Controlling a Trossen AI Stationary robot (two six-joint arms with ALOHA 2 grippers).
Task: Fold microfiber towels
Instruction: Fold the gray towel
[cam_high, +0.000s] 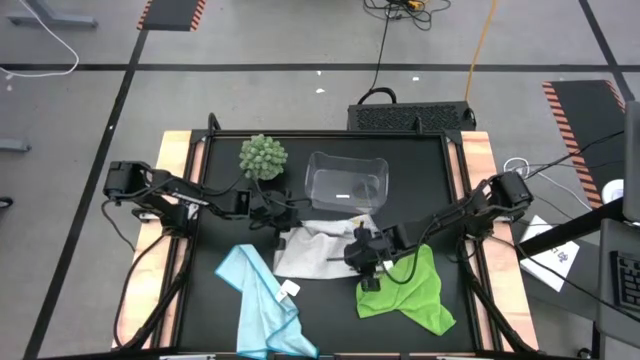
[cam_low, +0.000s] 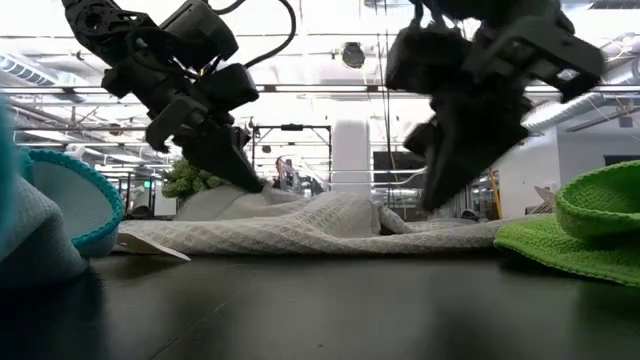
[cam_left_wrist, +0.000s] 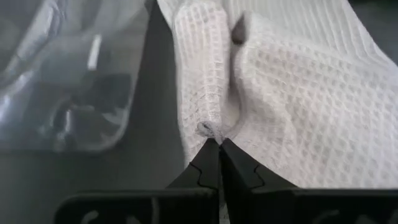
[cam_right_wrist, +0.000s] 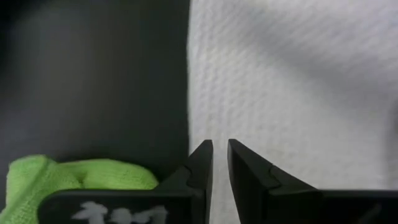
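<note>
High view first: we see the white towel (cam_high: 312, 250) lying rumpled on the black worktop (cam_high: 210, 300), just in front of the clear plastic bin (cam_high: 346, 181), with the light blue towel (cam_high: 262, 300) to its left and the lime green towel (cam_high: 405, 290) to its right.

Our left claw (cam_left_wrist: 217, 144) is closed on a small pucker of the white towel's edge, on the side toward the bin. Our right claw (cam_right_wrist: 220, 147) sits at the opposite edge, next to the green towel. Its fingers stand slightly apart, pointing along the white cloth's border. We cannot tell whether any fabric lies between them.

The move ahead, as we judge it, turns on this: the white towel stretches between the two claws, so each arm is already at the end nearer to it. The towel's long axis runs roughly from the blue towel toward the green one.

The white cloth has a waffle weave, soft and limp, creased into ridges. The green towel looks looped and plush.
</note>
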